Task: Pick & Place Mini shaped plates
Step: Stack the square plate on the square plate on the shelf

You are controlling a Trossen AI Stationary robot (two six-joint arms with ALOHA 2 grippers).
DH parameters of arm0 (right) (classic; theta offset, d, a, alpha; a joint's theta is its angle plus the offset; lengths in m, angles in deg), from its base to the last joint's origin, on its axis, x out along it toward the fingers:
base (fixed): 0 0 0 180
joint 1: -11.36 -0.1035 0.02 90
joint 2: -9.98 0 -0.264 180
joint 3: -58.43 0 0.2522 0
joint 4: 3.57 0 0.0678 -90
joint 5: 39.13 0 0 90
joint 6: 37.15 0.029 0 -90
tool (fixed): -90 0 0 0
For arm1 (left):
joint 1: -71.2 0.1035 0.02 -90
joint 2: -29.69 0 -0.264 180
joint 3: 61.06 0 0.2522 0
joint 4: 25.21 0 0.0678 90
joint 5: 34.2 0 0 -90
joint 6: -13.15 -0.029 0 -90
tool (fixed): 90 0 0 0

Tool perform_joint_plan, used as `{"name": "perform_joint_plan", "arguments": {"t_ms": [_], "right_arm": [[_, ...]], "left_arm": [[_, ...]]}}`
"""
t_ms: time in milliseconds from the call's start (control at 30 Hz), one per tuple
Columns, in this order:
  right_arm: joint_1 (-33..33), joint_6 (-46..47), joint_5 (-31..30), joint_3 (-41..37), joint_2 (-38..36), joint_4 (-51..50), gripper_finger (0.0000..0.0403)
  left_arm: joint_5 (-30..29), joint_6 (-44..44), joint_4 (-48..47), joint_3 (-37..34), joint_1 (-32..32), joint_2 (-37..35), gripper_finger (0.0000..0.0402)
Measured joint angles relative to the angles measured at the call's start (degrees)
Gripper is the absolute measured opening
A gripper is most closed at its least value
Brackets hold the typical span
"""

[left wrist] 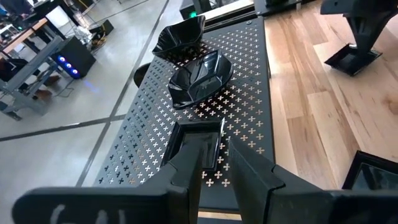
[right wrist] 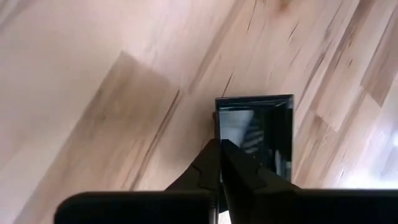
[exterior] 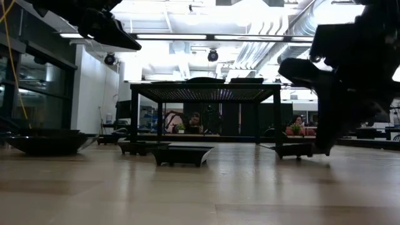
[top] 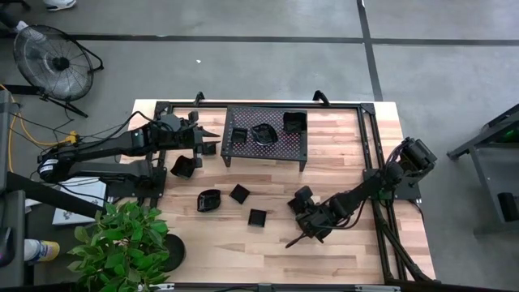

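Note:
Three black mini shaped plates sit on the perforated rack (top: 268, 144) at the table's far middle: a square one (left wrist: 199, 142), a faceted one (left wrist: 200, 78) and a deep square one (left wrist: 180, 36). My left gripper (left wrist: 214, 168) hovers open at the rack's left end, nothing between its fingers. Several more plates lie flat on the wood: (top: 185, 166), (top: 209, 199), (top: 239, 193), (top: 258, 216). My right gripper (right wrist: 221, 149) is down at the table's near right, shut on a square plate (right wrist: 258, 134). My right gripper pinches the square plate's side rim (right wrist: 217, 127) between its two fingers, one on the inner side and one on the outer. The fingers slant down from the table's right. In the low view the plate (exterior: 294, 150) lies flat on the wood.
A black tube frame (top: 366, 154) runs along the table's far and right edges. A potted plant (top: 122, 243) stands at the near left corner and a fan (top: 53, 61) on the floor beyond. Bare wood lies near the front edge. People sit in the room behind.

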Motion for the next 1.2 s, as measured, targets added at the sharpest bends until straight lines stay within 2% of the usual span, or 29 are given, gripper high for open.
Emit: {"name": "perform_joint_plan", "arguments": {"t_ms": [233, 400, 700, 800, 900, 1033, 1100, 1200], "right_arm": [[0.00, -1.07, 0.29, 4.58, 0.00, -3.35, 0.0001], [0.00, -4.49, -1.84, 10.05, 0.00, -7.98, 0.0001], [0.97, -15.05, -5.91, 21.14, 0.00, -10.90, 0.0000], [1.35, -19.11, -7.61, 23.93, 0.02, -10.85, 0.0000], [2.06, -23.02, -8.60, 26.20, 0.02, -10.57, 0.0000], [3.56, -28.29, -8.63, 27.42, 0.02, -8.01, 0.0000], [4.24, -31.03, -8.56, 27.39, 0.02, -6.01, 0.0000], [5.25, -34.24, -7.30, 27.39, 0.04, -3.40, 0.0000]], "left_arm": [[0.03, 0.00, -0.27, 0.00, 0.00, 0.02, 0.0076], [0.67, -0.02, -1.09, -0.02, 0.02, 0.02, 0.0076], [14.37, -2.98, -1.31, -0.02, 0.00, 0.04, 0.0076], [17.00, 3.50, -1.26, -0.02, 0.00, 0.02, 0.0076], [17.18, 14.17, -0.76, -0.02, 0.02, 0.04, 0.0076], [16.99, 22.14, -0.84, -0.02, 0.02, 0.15, 0.0076], [18.12, 20.84, -0.87, -0.02, 0.02, 0.80, 0.0076], [23.29, 12.20, -1.04, -0.07, 0.00, 2.03, 0.0076]]}}
